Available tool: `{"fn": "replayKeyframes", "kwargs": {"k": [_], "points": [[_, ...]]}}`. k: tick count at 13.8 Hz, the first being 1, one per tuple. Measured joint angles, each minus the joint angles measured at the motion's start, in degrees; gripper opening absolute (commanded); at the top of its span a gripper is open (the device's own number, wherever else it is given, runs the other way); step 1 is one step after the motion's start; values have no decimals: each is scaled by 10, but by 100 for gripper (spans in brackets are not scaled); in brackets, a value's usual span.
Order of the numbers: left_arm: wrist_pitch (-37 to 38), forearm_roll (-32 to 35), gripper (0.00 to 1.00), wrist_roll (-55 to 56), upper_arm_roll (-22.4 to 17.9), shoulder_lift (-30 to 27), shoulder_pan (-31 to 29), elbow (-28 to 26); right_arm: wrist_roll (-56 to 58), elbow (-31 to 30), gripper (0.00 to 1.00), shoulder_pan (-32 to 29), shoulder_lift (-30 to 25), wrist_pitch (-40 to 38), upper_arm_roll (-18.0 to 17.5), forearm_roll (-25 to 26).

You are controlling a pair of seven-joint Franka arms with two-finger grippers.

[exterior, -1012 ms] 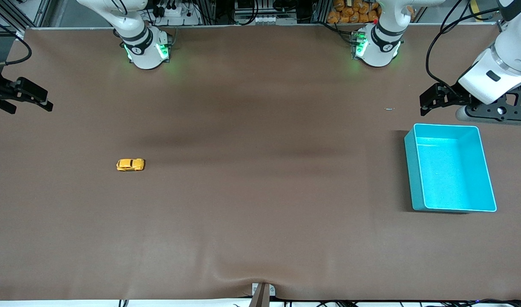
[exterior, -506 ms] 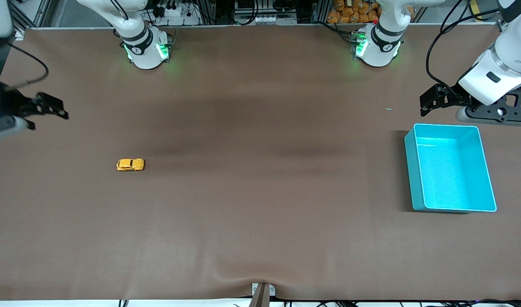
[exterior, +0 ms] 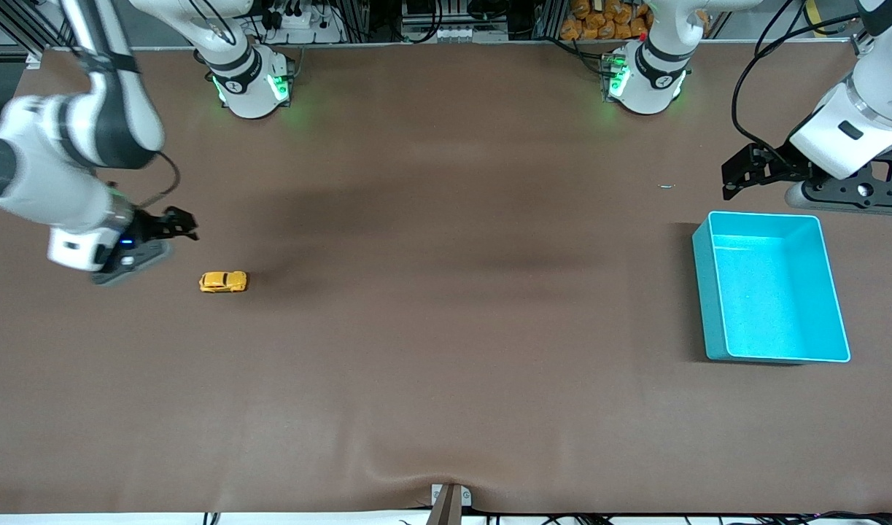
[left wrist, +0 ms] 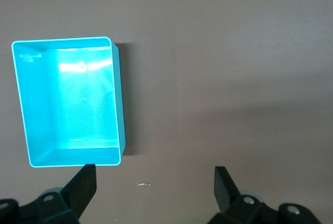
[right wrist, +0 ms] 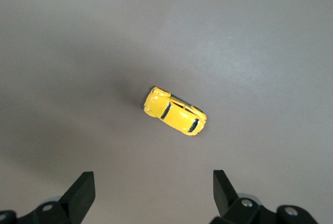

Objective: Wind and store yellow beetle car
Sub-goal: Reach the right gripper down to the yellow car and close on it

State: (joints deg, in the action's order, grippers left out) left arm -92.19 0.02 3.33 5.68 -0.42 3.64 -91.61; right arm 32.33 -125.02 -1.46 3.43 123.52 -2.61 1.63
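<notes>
Right gripper (exterior: 176,224) wide open, tilted down over table (exterior: 446,328) just beside yellow beetle car (exterior: 224,281), nothing held.

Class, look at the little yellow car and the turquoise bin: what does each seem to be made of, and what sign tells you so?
Yellow beetle car: probably painted die-cast metal or hard plastic; its smooth rounded body shows soft highlights.
Turquoise bin: likely moulded plastic; thin, even walls, rounded corners and bright glare on its floor suggest a semi-gloss finish.

The front camera looked down from high across the surface (exterior: 446,364), facing both arm bases. Each wrist camera pointed down: left shared the bin (left wrist: 119,104), right the car (right wrist: 175,112).
</notes>
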Motion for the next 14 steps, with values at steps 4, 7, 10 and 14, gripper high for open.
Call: {"fn": "replayKeyframes", "kwargs": {"k": [4, 7, 10, 14], "points": [[-3, 0, 100, 0, -1, 4, 0, 0, 134, -33, 100, 8, 18, 70, 1, 22], [-3, 0, 100, 0, -1, 6, 0, 0, 254, -37, 100, 2, 78, 149, 5, 23], [-3, 0, 100, 0, -1, 9, 0, 0, 387, -36, 100, -9, 145, 237, 8, 23], [-3, 0, 100, 0, -1, 9, 0, 0, 432, -28, 85, -10, 169, 252, 7, 23]]}}
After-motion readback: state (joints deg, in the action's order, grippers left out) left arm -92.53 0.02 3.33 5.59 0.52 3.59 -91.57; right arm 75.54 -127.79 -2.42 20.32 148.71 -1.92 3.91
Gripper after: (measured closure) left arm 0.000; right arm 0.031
